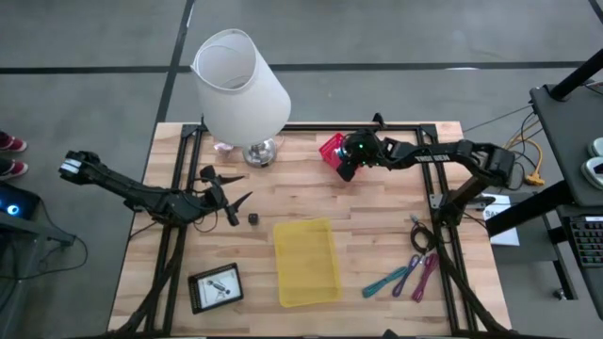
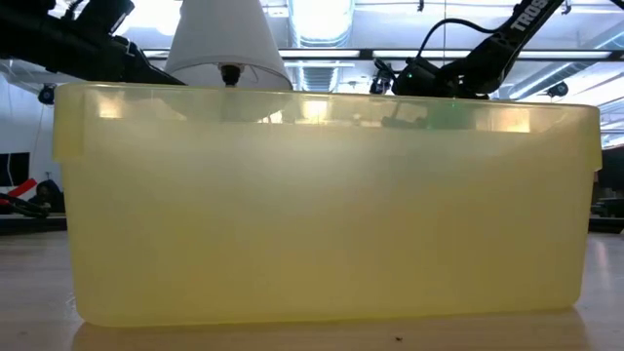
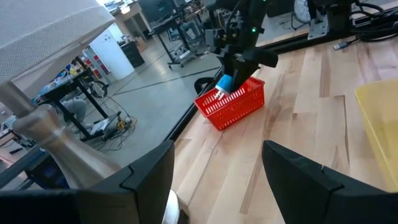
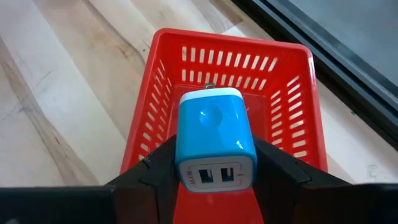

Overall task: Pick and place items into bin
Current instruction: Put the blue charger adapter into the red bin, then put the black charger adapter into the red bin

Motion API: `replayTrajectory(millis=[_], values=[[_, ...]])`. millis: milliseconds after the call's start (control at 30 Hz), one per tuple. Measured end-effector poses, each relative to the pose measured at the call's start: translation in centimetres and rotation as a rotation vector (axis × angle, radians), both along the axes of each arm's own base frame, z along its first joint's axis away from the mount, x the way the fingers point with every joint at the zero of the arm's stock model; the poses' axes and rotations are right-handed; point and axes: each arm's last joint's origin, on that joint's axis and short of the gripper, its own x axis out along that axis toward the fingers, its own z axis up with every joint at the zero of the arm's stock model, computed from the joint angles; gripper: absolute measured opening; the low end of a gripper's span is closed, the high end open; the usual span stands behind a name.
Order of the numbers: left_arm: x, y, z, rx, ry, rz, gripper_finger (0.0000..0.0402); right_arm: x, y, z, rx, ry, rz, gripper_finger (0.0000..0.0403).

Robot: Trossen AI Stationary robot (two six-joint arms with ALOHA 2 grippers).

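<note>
A red slotted basket [image 4: 236, 68] stands on the table's far side, right of the lamp, and shows as a red basket [image 1: 330, 149] from above. My right gripper [image 4: 214, 180] is over it, shut on a blue-and-white USB charger [image 4: 214, 140]; the left wrist view also shows this charger [image 3: 224, 83] at the basket's open top. My left gripper [image 3: 217, 180] stands open over the table's left part, near the lamp's base, with nothing between its fingers. A yellow see-through bin [image 1: 306, 262] sits near the middle front. My right gripper pinches the charger by its two blue side walls [image 4: 181, 155] between its two fingers [image 4: 155, 171], at the end with the two USB ports. The fingers slant down from the table's right side. The charger points away from the fingers into the basket's open top, clear of the table.
A big white lamp [image 1: 240, 85] stands at the far left. A small dark cube [image 1: 253, 218] lies near my left gripper, and a dark-framed card [image 1: 216, 286] at the front left. Teal and purple strips [image 1: 405, 278] and a black cable [image 1: 419, 235] lie at the right.
</note>
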Motion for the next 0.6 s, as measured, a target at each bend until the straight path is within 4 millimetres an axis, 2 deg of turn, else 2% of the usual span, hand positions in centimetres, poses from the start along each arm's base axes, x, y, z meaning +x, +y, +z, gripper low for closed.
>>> replayTrajectory(millis=[267, 600], values=[[0.04, -0.02, -0.07, 0.001, 0.005, 0.0, 0.0226, 0.01, 0.02, 0.0, -0.007, 0.005, 0.01, 0.0205], [0.13, -0.05, -0.2, 0.003, 0.012, 0.0, 0.0226, 0.02, 0.03, 0.02, -0.007, 0.004, 0.01, 0.0214]])
